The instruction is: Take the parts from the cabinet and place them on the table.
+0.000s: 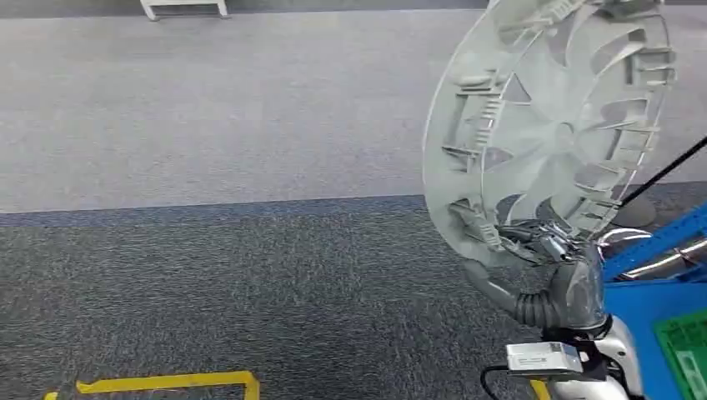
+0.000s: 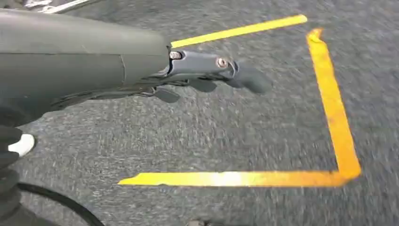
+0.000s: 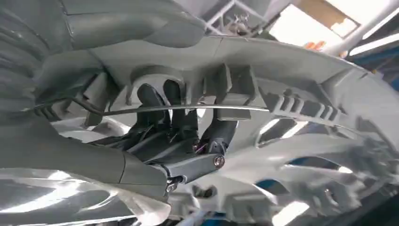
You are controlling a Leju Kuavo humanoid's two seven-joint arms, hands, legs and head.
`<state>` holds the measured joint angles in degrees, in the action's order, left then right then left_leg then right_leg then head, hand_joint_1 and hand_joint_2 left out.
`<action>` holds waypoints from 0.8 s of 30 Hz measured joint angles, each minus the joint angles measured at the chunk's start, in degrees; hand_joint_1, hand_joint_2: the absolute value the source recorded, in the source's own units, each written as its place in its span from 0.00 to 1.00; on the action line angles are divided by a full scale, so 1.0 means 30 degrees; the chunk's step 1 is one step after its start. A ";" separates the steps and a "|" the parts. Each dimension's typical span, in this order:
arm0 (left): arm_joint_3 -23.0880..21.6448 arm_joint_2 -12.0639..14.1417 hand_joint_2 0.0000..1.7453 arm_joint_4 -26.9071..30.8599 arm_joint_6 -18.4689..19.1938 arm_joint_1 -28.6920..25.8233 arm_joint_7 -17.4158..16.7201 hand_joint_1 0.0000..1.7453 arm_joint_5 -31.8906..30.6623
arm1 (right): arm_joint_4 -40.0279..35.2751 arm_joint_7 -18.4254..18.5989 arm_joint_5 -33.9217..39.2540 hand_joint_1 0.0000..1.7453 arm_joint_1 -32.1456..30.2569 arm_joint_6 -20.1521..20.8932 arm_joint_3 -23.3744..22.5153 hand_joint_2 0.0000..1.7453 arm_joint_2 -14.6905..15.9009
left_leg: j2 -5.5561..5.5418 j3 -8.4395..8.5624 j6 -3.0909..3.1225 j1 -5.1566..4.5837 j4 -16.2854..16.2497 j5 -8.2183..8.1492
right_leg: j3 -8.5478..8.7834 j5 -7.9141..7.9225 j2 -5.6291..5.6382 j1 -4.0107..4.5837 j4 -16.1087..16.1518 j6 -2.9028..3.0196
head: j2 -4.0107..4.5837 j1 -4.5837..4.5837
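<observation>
Your right hand (image 1: 557, 250) is grasping the grey wheel cover (image 1: 546, 125) by its lower rim, and the right wrist view shows the dark fingers (image 3: 181, 113) hooked over the rim among the ribs and clips on its inner side. The cover stands nearly upright above the hand, tilted a little, so almost all of its disc rises up and away from the grasp point rather than hanging below it. That is the relation to mind: when you lower it, the far edge will lead or swing, and the hold sits at one edge only. Your left hand (image 2: 211, 77) hangs low over the dark carpet (image 2: 235, 136), near a yellow tape corner (image 2: 339, 141) on the floor; its fingers look loosely extended with nothing in them, though the motion blur makes that hard to say firmly. A blue frame (image 1: 659, 275) sits just beside the right arm, at the right edge of the head view. The table is not visible from here, so I judge you are mid-carry and need to turn toward it before setting the cover down flat.
</observation>
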<state>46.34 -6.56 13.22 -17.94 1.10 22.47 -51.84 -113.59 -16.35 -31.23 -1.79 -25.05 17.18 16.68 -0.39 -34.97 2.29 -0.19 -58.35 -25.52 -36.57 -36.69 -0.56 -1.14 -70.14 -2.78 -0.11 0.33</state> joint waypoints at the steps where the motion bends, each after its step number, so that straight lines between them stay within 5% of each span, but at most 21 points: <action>1: 0.0037 0.0015 1.00 0.0000 0.0000 -0.0016 -0.0183 0.00 0.0044 | 0.0000 -0.0007 -0.0057 1.00 -0.0115 -0.0007 -0.0007 1.00 0.0007 | -0.0185 0.0006 0.0038 -0.0040 -0.0011 -0.0025 | -0.0801 -0.0371 0.0098 0.0021 -0.1312 0.0006 | 0.0000 0.0000; 3: 0.0226 0.0058 1.00 0.0000 -0.0007 -0.0130 -0.0685 0.00 0.0073 | 0.0000 0.0000 -0.0146 1.00 -0.0327 -0.0015 -0.0044 1.00 0.0007 | -0.0597 0.0080 0.0053 -0.0093 -0.0018 -0.0054 | -0.1322 0.0236 0.0145 0.0032 -0.1590 0.0063 | 0.0000 0.0022; 6: 0.0503 0.0117 1.00 0.0036 -0.0022 -0.0316 -0.1450 0.00 0.0109 | -0.0029 0.0015 -0.0291 1.00 -0.0618 -0.0029 -0.0284 1.00 0.0007 | -0.1232 0.0304 -0.0053 -0.0084 -0.0044 -0.0187 | 0.0544 0.3010 0.0622 -0.0006 0.2925 0.0229 | 0.0007 -0.0007; 7: 0.0561 0.0131 1.00 0.0051 -0.0022 -0.0392 -0.1603 0.00 0.0131 | -0.0036 0.0015 -0.0321 1.00 -0.0670 -0.0029 -0.0328 1.00 0.0007 | -0.1347 0.0242 -0.0141 -0.0120 -0.0057 -0.0224 | 0.0936 0.2836 0.1367 -0.0043 0.3461 0.0282 | 0.0007 0.0007; 11: 0.1113 0.0175 1.00 0.0240 0.0087 -0.0741 -0.2380 0.00 0.0291 | -0.0218 0.0022 -0.0509 1.00 -0.0922 -0.0036 -0.0524 1.00 0.0007 | -0.1860 0.0034 -0.0587 0.0043 -0.0117 -0.0142 | 0.1093 0.2830 0.1108 0.0085 0.3824 0.0475 | 0.0000 0.0042; 12: 0.1276 0.0204 1.00 0.0350 0.0183 -0.0791 -0.2594 0.00 0.0291 | -0.0255 0.0029 -0.0568 1.00 -0.0993 -0.0036 -0.0546 1.00 0.0007 | -0.1696 0.0014 -0.0670 0.0053 -0.0294 -0.0340 | 0.1240 0.2918 0.0853 -0.0062 0.3994 0.0641 | 0.0000 0.0036; 14: 0.1464 0.0131 1.00 0.0554 0.0321 -0.0851 -0.2907 0.00 0.0255 | -0.0379 0.0029 -0.0626 1.00 -0.1216 -0.0044 -0.0612 1.00 0.0007 | -0.0544 -0.0723 -0.0868 -0.0005 -0.2068 -0.1425 | 0.1427 0.2796 0.0423 0.0010 0.4031 0.0875 | 0.0000 0.0182; 16: 0.1610 0.0073 1.00 0.0656 0.0365 -0.0897 -0.2950 0.00 0.0204 | -0.0393 0.0029 -0.0663 1.00 -0.1318 -0.0051 -0.0619 1.00 0.0007 | -0.0223 -0.2098 -0.0997 0.0100 -0.5037 -0.2712 | 0.1522 0.2702 -0.0003 0.0080 0.4029 0.0992 | 0.0007 0.0153; 17: 0.1698 0.0051 1.00 0.0721 0.0379 -0.0928 -0.2957 0.00 0.0204 | -0.0393 0.0029 -0.0663 1.00 -0.1360 -0.0051 -0.0619 1.00 0.0007 | -0.0189 -0.2565 -0.1046 0.0148 -0.6011 -0.2919 | 0.1553 0.2668 -0.0210 0.0097 0.4026 0.1001 | 0.0007 0.0160; 19: 0.1814 0.0036 1.00 0.0838 0.0452 -0.1006 -0.3082 0.00 0.0138 | -0.0393 0.0029 -0.0670 1.00 -0.1430 -0.0051 -0.0626 1.00 0.0007 | -0.0135 -0.2069 -0.1066 0.0197 -0.5014 -0.1975 | 0.1635 0.2595 -0.0522 0.0105 0.4020 0.0972 | 0.0000 0.0168; 21: 0.1872 0.0029 1.00 0.1028 0.0547 -0.1091 -0.3271 0.00 0.0065 | -0.0401 0.0036 -0.0713 1.00 -0.1456 -0.0051 -0.0634 1.00 0.0007 | 0.0214 -0.0452 -0.0925 0.0165 -0.1820 -0.0415 | 0.1785 0.2514 -0.0771 0.0109 0.4020 0.0854 | 0.0007 0.0168; 22: 0.1916 0.0022 1.00 0.1113 0.0568 -0.1085 -0.3285 0.00 0.0058 | -0.0408 0.0037 -0.0728 1.00 -0.1468 -0.0058 -0.0634 1.00 0.0007 | 0.1014 0.0237 -0.0782 0.0044 -0.0454 -0.0236 | 0.1850 0.2444 -0.0906 0.0122 0.4019 0.0763 | 0.0007 0.0160; 24: 0.2024 -0.0058 1.00 0.1303 0.0684 -0.1058 -0.3328 0.00 0.0065 | -0.0459 0.0030 -0.0778 1.00 -0.1558 -0.0087 -0.0728 1.00 0.0007 | 0.0964 0.0290 -0.0658 -0.0127 -0.0206 -0.0360 | 0.1832 0.2354 -0.1173 0.0245 0.3979 0.0569 | 0.0007 0.0102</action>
<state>52.41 -6.73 17.13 -15.89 -2.08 12.48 -51.65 -114.97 -16.26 -33.57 -6.47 -25.31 14.99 16.70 2.50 -34.10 0.32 -0.57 -58.97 -26.60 -31.07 -29.62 -4.08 -0.41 -58.20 -1.07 -0.09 0.63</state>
